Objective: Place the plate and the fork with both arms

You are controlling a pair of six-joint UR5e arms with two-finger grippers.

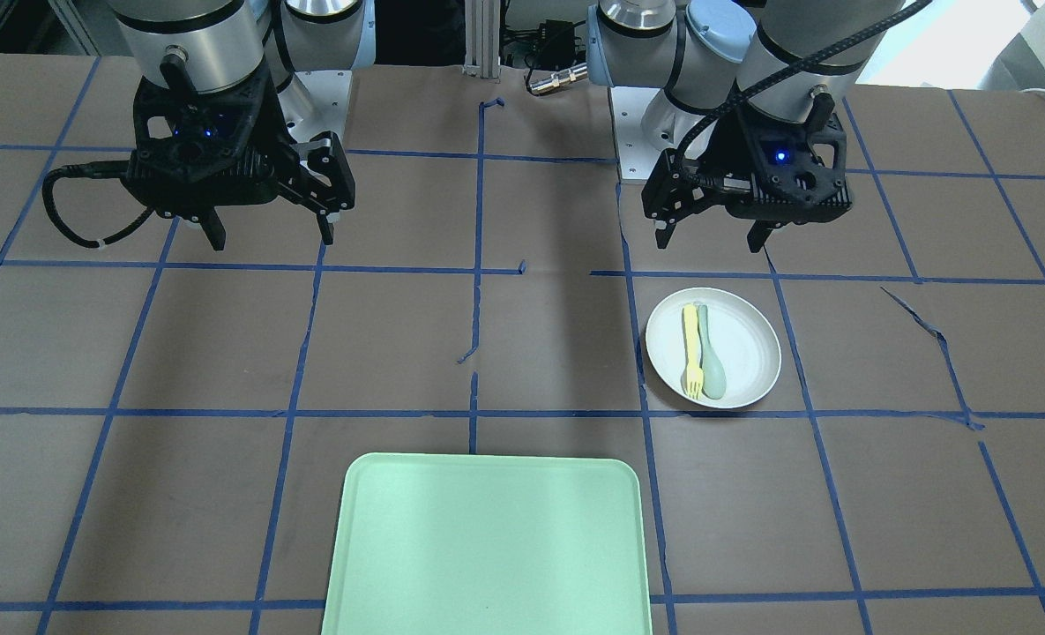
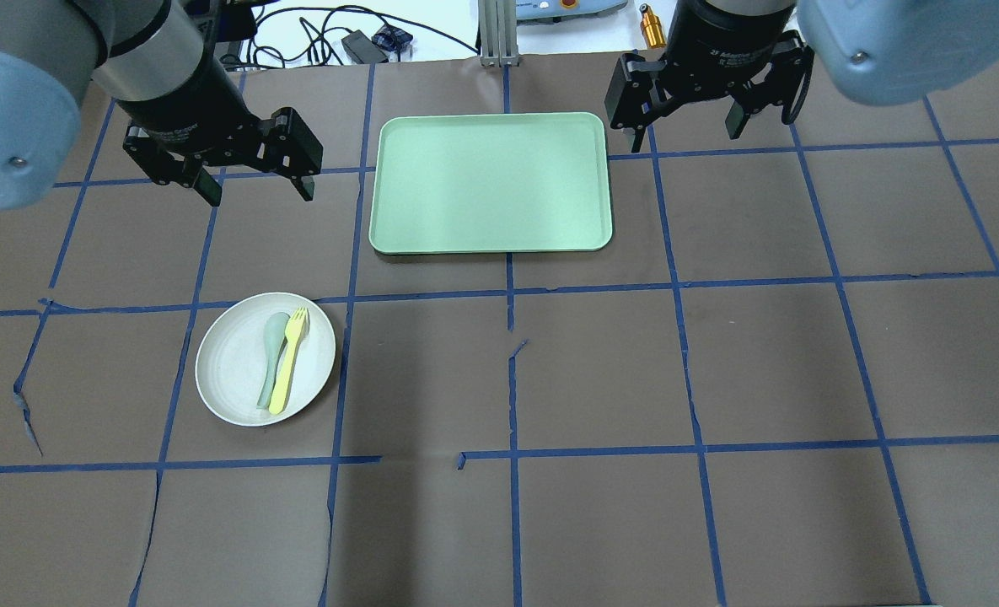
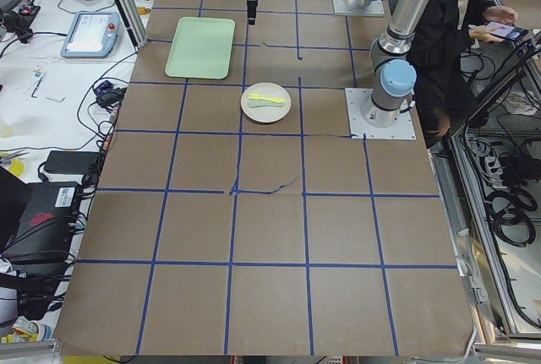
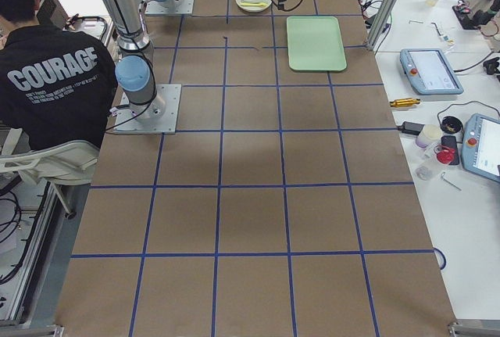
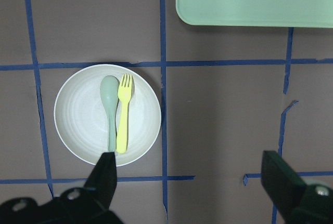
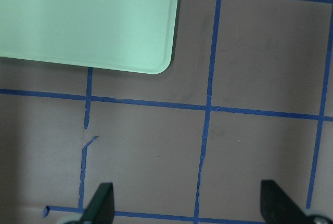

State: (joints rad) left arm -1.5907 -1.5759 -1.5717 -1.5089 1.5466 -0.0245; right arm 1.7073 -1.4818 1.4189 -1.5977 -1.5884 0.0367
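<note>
Seen from overhead, the plate (image 2: 229, 371) sits on the table (image 2: 718, 362) at about 8 o'clock from the tray (image 2: 491, 181). On it lies the fork (image 2: 288, 361), tines toward 12 o'clock, touching the spoon (image 2: 270, 358) at its 9 o'clock. Farther off, the left gripper (image 2: 259, 194) hovers at the plate's 12 o'clock, fingers apart and empty. The right gripper (image 2: 684, 138), also spread and empty, hangs at the tray's 2 o'clock.

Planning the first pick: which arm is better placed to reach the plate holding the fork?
Left, probably. The plate sits on the robot's left side, near the open left tool. The right tool hangs beyond the tray, farther away.
</note>
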